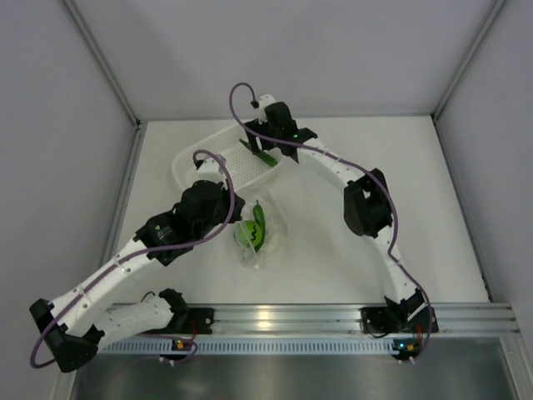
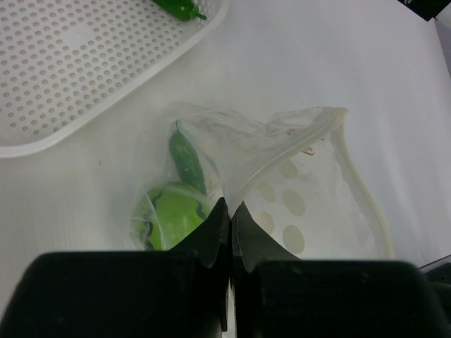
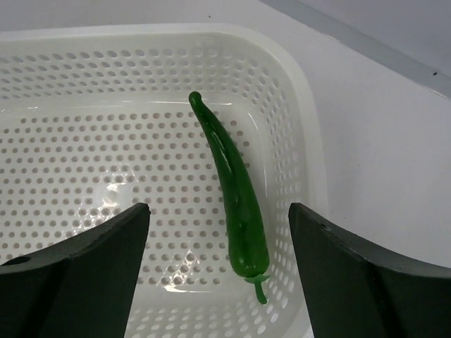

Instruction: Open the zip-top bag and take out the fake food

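**Left pinching the bag, right wide over the basket**

The left gripper (image 2: 229, 208) is clamping down, its fingers pressed together with only a sliver between them. A fold of the bag (image 2: 282, 162) is running right into that pinch, so it is gripping the plastic film. The bag is lying on the table (image 2: 317, 56) just beside the basket (image 1: 221, 162), and its mouth is gaping open on the side away from the basket.

Inside the bag, the ball (image 2: 173, 215) is sitting right up against the left fingers. The bagged pod (image 2: 187, 158) is resting just beyond it, touching it, with its stem end pointing away from the gripper.

Over at the back, the right gripper (image 3: 218, 208) is hanging above the basket with its fingers spread wide, holding nothing. The loose pod (image 3: 236, 190) is lying flat on the basket floor below the gap between the fingers, closer to the right finger and beside the basket wall. Its tapered tip is pointing away from the wrist camera. I cannot see either finger touching it.

From above, both arms are reaching in toward the middle of the table, the bag sitting between them.
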Action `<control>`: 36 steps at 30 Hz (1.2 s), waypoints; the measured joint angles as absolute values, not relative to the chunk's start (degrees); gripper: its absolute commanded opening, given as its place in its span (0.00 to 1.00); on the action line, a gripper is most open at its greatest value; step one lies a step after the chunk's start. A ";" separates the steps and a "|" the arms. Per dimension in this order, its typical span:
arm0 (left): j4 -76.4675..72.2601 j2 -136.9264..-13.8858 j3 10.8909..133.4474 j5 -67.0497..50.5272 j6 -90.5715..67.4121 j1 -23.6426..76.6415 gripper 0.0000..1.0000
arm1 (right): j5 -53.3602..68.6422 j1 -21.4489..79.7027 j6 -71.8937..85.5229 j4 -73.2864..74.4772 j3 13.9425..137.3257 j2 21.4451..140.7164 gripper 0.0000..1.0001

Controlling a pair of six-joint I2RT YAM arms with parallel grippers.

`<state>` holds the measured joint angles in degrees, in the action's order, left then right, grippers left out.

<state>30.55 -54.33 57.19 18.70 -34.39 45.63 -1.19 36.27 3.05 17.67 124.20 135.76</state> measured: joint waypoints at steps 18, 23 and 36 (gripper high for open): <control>29.45 -57.23 59.70 23.62 -42.94 45.63 0.00 | 25.50 20.99 32.32 -6.00 85.58 94.00 0.89; 27.86 -63.37 61.93 24.34 -46.78 45.58 0.00 | 26.50 22.90 32.47 -0.27 79.90 85.17 0.71; 21.74 -73.38 64.07 22.79 -56.36 45.58 0.00 | 12.14 35.79 27.40 17.72 68.60 68.73 0.35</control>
<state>21.74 -73.38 64.07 22.79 -56.36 45.58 12.14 35.79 27.40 17.72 68.60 68.73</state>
